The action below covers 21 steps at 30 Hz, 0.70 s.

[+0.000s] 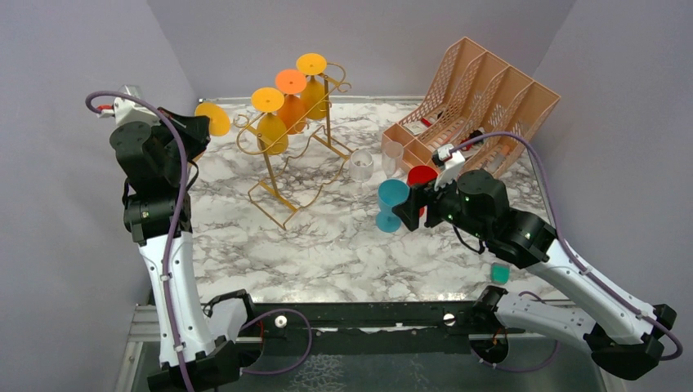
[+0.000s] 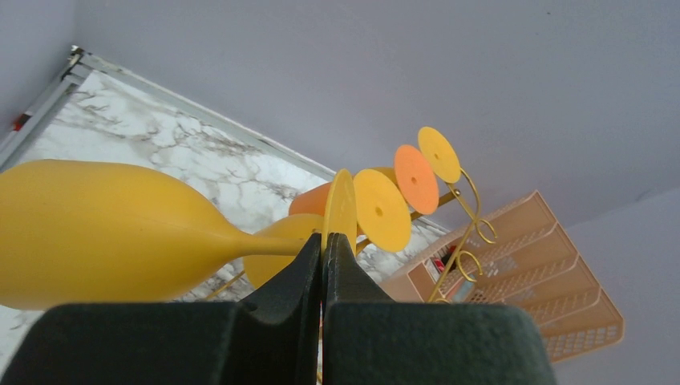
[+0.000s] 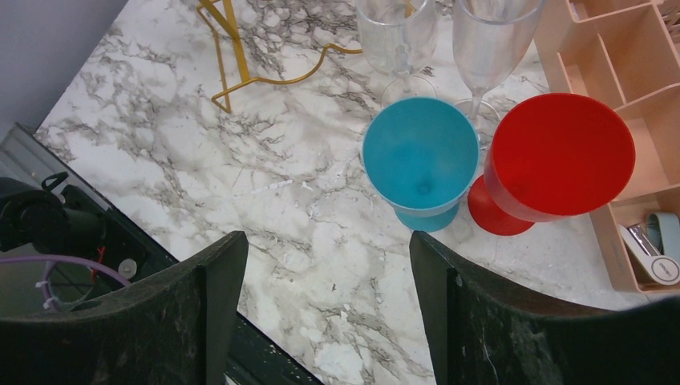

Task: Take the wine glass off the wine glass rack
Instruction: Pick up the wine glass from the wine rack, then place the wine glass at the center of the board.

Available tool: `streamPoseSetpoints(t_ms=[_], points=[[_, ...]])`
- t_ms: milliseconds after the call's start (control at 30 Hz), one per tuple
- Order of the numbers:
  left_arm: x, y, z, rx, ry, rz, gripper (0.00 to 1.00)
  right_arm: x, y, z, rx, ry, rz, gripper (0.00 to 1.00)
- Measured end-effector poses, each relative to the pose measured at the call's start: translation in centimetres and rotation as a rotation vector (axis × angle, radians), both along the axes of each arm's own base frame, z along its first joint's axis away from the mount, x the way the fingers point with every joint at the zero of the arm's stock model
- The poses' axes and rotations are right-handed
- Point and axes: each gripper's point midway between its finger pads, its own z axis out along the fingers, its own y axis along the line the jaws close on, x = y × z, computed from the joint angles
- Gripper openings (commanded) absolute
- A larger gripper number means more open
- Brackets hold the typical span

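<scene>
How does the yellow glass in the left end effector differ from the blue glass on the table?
Pose: the yellow glass hangs upside down in the air, while the blue glass stands upright on the table.
Hold: the left end effector pinches the yellow glass by the edge of its foot. The blue glass is untouched, with the right end effector open nearby.
Both are opaque, stemmed glasses in a single colour.

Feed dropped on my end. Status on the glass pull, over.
Left gripper shut on yellow wine glass foot, glass looks clear of wine glass rack. Right gripper open, empty, over table. Nothing seen in the way.
</scene>
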Motion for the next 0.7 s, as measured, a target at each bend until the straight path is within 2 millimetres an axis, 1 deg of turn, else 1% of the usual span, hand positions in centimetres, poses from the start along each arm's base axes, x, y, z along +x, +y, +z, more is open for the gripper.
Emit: streamPoseSetpoints(t_ms=[67, 200, 267, 367, 433, 533, 633, 700], points=[[-1.1, 0.4, -1.1, 0.000, 0.027, 0.042, 0.00, -0.2, 0.1, 0.3, 0.017, 0.003, 0.005, 0.77], [-3.3, 1.0, -2.3, 0.005, 0.056, 0.106, 0.00, -0.7, 0.2, 0.9, 0.058, 0.010, 0.011, 0.76], [-4.5, 1.0, -2.9, 0.005, 0.064, 0.125, 0.00, -0.9, 0.4, 1.3, 0.085, 0.015, 0.015, 0.77], [-6.2, 0.5, -4.7, -0.006, 0.081, 0.130, 0.00, -1.3, 0.7, 1.9, 0.133, 0.023, 0.022, 0.77], [-7.3, -0.1, -6.6, -0.020, 0.110, 0.117, 0.00, -1.7, 0.8, 2.0, 0.163, 0.036, 0.030, 0.77], [-8.8, -1.6, -9.9, -0.041, 0.168, 0.067, 0.00, -2.4, 0.9, 1.7, 0.199, 0.064, 0.041, 0.76], [-10.0, -3.5, -12.9, -0.063, 0.237, -0.019, 0.00, -3.1, 0.8, 0.9, 0.223, 0.091, 0.047, 0.77], [-10.9, -5.0, -14.4, -0.081, 0.275, -0.092, 0.00, -3.5, 0.7, 0.0, 0.230, 0.116, 0.047, 0.77]])
